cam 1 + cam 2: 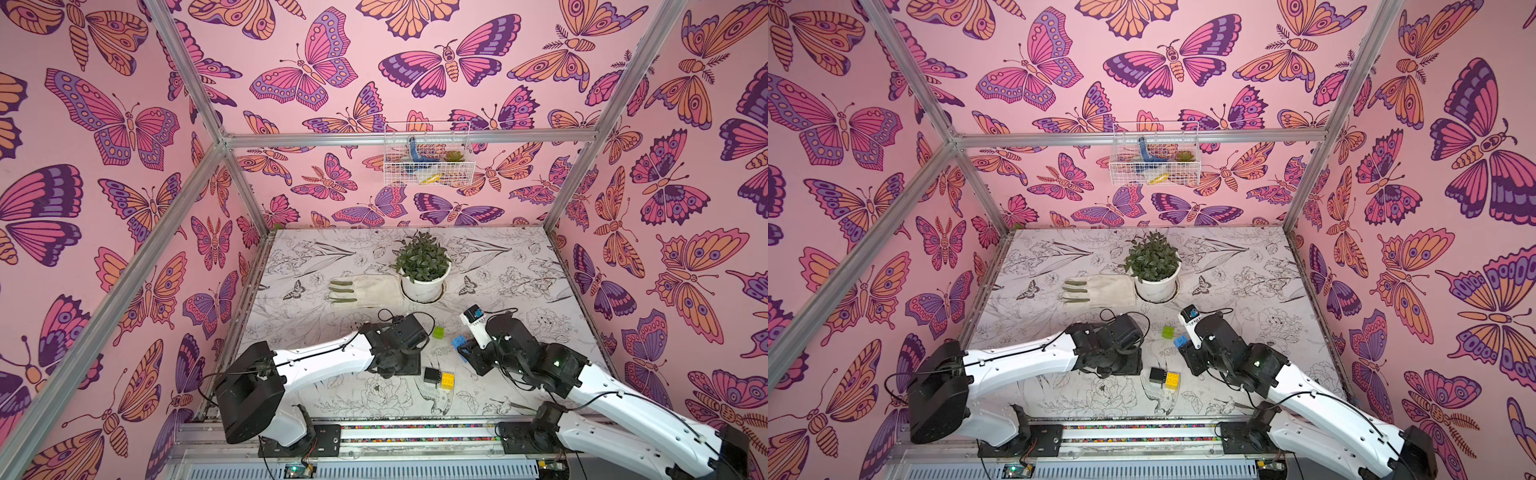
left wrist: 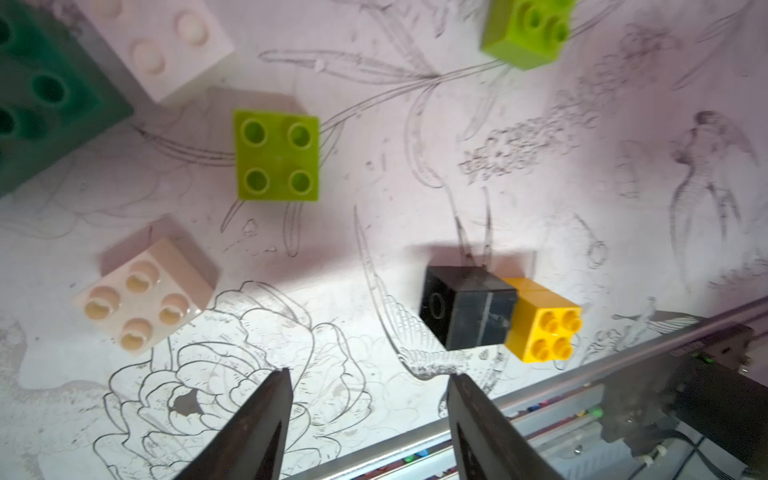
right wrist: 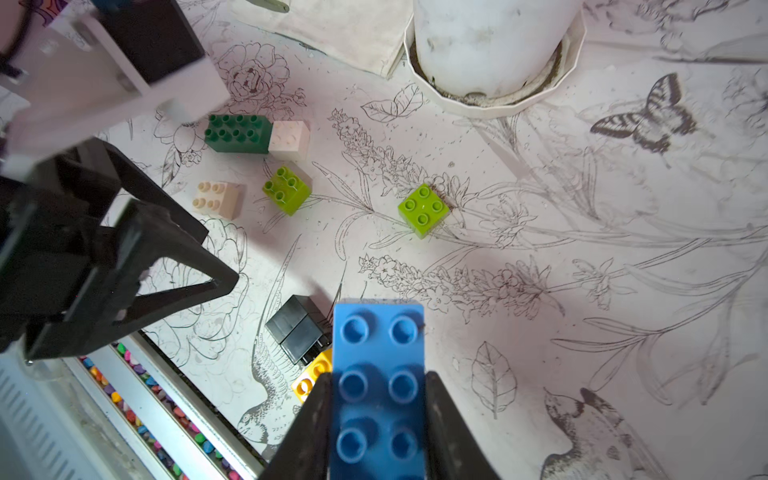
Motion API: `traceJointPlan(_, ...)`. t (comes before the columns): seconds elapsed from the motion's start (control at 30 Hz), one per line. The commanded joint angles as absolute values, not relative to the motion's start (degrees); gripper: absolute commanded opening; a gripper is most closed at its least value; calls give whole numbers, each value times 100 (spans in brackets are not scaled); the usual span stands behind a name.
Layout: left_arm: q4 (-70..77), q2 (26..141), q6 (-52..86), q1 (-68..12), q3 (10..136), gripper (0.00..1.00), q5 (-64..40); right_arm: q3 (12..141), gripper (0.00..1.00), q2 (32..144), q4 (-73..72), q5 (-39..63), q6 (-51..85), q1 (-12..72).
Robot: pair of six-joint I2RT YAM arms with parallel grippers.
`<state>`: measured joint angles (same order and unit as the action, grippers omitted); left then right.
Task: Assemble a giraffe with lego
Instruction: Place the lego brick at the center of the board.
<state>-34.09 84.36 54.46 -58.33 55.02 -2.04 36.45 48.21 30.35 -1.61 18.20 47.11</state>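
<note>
Bricks lie scattered over the flowered counter [image 1: 498, 266], all on the near side of the white plant pot [image 1: 424, 286], towards the arm bases. We see the right fingers [image 3: 446, 432] closed on the long blue brick [image 3: 378, 386], one finger against each long side and the studs facing the wrist camera. In a top view that brick sits in front of the pot and a little to its right. The left fingers [image 2: 257, 419] stand partly apart with nothing between them, over bare counter. Farthest from the pot we find a black pair [image 2: 469, 309] touching a yellow pair [image 2: 544, 328]. Nearer the pot, a lime brick [image 1: 438, 331] stands studs up between the two arms. Further to the pot's left, the left arm [image 1: 324, 357] hides the remaining bricks in both top views. The right wrist view shows them: a long dark green brick [image 3: 237, 134] end to end with a white brick [image 3: 289, 139], and a little farther from the pot, a second lime brick [image 3: 286, 189] and a cream brick [image 3: 218, 199], each standing apart. A pale glove [image 1: 365, 291] lies just beside the pot on its left.
</note>
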Motion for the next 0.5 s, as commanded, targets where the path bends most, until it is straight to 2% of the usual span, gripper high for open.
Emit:
traceJointPlan(0.0, -3783, 8324, 5242, -5827, 5315, 66, -85, 3374, 5, 4999, 2551, -173, 2462, 4645)
traceJointPlan(0.23, -3673, 8219, 5173, -5842, 5124, 66, -160, 3541, 5, 6258, 2639, -665, 2257, 4121)
traceJointPlan(0.47, -3707, 8038, 4976, -5812, 5160, 66, -80, 4002, 6, 7704, 2549, -814, 2858, 4129)
